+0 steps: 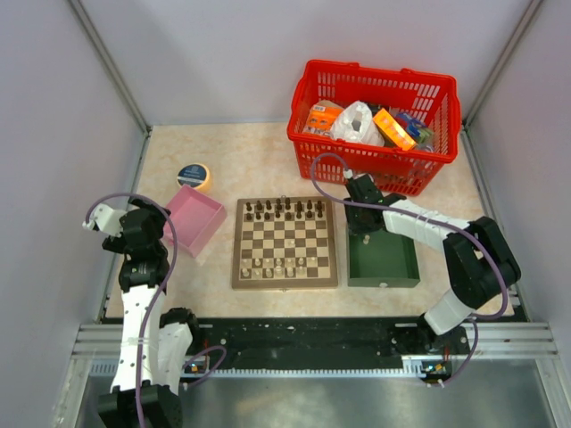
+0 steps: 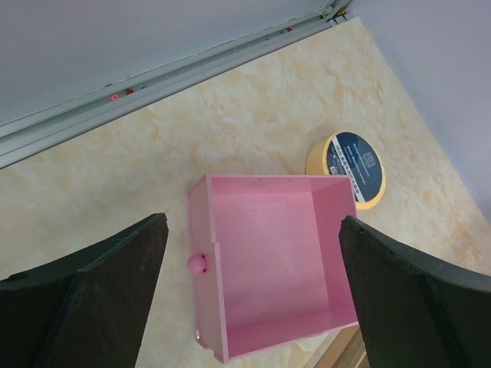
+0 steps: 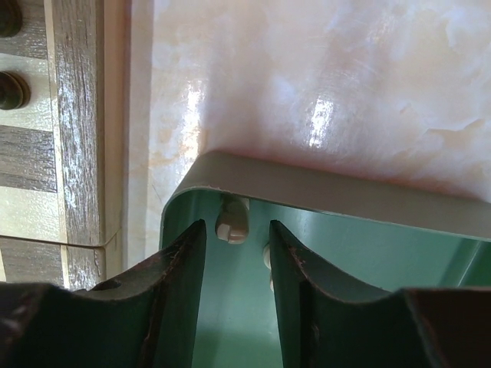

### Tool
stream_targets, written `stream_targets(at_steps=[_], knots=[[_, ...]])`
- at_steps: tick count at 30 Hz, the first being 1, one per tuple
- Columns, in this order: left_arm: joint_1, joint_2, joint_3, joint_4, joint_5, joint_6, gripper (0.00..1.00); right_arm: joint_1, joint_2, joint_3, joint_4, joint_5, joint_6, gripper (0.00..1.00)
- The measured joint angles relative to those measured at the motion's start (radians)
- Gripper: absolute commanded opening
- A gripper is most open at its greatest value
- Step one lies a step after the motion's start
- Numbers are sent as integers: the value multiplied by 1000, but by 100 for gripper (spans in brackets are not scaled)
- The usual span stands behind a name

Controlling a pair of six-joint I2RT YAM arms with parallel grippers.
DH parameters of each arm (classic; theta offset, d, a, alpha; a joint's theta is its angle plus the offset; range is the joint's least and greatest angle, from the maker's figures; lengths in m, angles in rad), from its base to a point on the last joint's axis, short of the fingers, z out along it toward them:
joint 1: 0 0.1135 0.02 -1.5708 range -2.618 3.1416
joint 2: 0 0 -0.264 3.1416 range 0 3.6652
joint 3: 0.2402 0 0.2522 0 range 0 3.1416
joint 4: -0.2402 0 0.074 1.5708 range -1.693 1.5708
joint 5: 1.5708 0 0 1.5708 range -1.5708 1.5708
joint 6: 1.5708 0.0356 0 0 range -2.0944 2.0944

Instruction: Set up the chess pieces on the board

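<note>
The board (image 1: 285, 242) lies mid-table. Dark chess pieces (image 1: 285, 210) line its far rows and pale ones (image 1: 275, 266) stand on its near rows. My right gripper (image 1: 364, 232) is down in the far left corner of the green tray (image 1: 397, 263). In the right wrist view its jaws (image 3: 236, 225) are a little apart and hold nothing. A cream piece (image 3: 232, 221) lies against the tray wall just past the tips. A second cream piece (image 3: 266, 257) is half hidden by the right finger. My left gripper (image 1: 161, 230) hangs wide open (image 2: 253, 222) above the empty pink box (image 2: 268, 261).
A red basket (image 1: 375, 120) full of packets stands at the back right, just behind the green tray. A yellow tape roll (image 1: 194, 175) lies beyond the pink box (image 1: 194, 221). The board's border (image 3: 77, 115) and two dark pieces (image 3: 11, 90) show left of the tray.
</note>
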Motion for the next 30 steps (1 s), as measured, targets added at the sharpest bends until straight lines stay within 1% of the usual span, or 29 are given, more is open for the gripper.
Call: stream_targets(at_steps=[3,7,13,16,18,24,30], knots=[[0,0,0,0,0,0,99,0,3,0,11,0,-7,32],[0,0,0,0,0,0,99,0,5,0,19,0,-15,32],[0,0,0,0,0,0,99,0,7,0,26,-3,-27,26],[0,0,0,0,0,0,99,0,13,0,26,-3,-34,25],[0,0,0,0,0,0,99,0,14,0,26,-3,-34,22],[0,1,0,0,0,0,99,0,15,0,25,-4,-41,19],[0,1,0,0,0,0,99,0,2,0,5,-3,-42,20]])
